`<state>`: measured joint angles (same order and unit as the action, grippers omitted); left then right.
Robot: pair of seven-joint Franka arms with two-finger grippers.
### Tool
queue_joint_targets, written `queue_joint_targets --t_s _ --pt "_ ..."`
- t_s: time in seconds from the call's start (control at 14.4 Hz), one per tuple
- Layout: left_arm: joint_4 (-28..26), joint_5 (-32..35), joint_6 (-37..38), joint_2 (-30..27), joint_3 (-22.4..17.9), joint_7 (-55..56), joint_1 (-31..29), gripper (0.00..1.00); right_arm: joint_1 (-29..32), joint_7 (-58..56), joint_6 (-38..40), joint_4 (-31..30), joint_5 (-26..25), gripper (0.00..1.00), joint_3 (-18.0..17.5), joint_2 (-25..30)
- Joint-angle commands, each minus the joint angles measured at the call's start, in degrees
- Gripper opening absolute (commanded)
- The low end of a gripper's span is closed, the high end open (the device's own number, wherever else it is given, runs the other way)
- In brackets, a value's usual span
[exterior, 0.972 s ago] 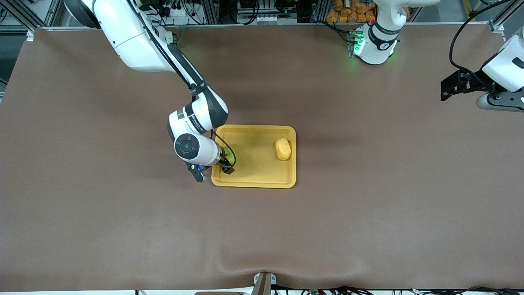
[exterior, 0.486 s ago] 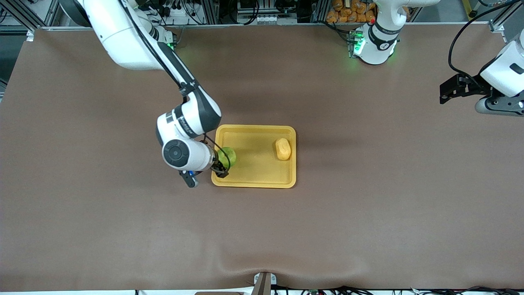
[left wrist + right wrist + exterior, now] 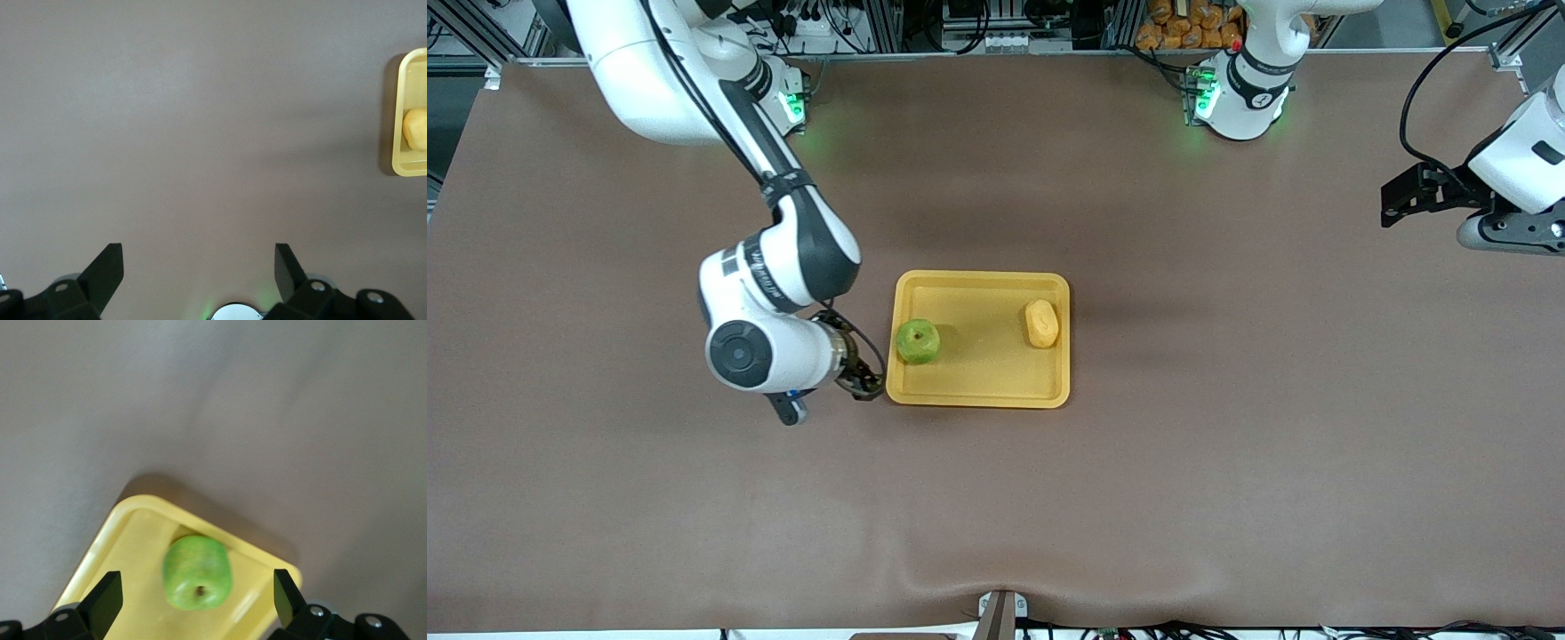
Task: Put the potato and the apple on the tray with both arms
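Evidently both fruits sit on the tray (image 3: 978, 391) — apple (image 3: 918, 341) toward the right arm's end, potato (image 3: 1041, 323) toward the left's.

Left gripper (image 3: 199, 263) hangs spread, empty, waiting.

Right gripper (image 3: 199, 592) gapes empty — retreat seems all that remains.

Round green apple (image 3: 918, 341) and bumpy yellow potato (image 3: 1041, 323), both lying apart in the flat yellow tray (image 3: 983, 388) mid-desk.

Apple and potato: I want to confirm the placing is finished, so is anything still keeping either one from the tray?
Nothing visible does. The apple and potato already lie in the tray, apart; the right gripper is open beside it.
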<state>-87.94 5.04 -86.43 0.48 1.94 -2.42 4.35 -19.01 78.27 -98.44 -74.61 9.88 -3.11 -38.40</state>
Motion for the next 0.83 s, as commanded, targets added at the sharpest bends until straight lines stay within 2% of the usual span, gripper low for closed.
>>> queue_joint_targets --t_s 0.0,0.14,0.28,0.49,0.76 --pt "0.0 0.3 -0.2 -0.2 0.1 -0.5 0.0 1.00 0.7 0.9 6.3 2.9 -0.9 1.00 1.7 1.0" --pt "0.0 0.3 -0.3 -0.2 0.1 -0.5 0.0 1.00 1.4 0.8 7.1 2.9 -1.9 1.00 2.3 4.3" --pt "0.0 0.3 -0.3 -0.2 0.1 -0.5 0.0 1.00 2.0 0.4 9.4 3.0 -6.5 1.00 1.8 5.8" --pt "-0.1 0.3 -0.2 -0.1 0.1 -0.5 -0.1 1.00 3.8 -0.4 11.3 3.9 -6.9 1.00 1.7 7.9" --pt "-0.1 0.3 -0.3 -0.1 0.1 -0.5 0.0 1.00 6.2 -9.9 17.6 6.8 -6.9 1.00 1.7 10.7"
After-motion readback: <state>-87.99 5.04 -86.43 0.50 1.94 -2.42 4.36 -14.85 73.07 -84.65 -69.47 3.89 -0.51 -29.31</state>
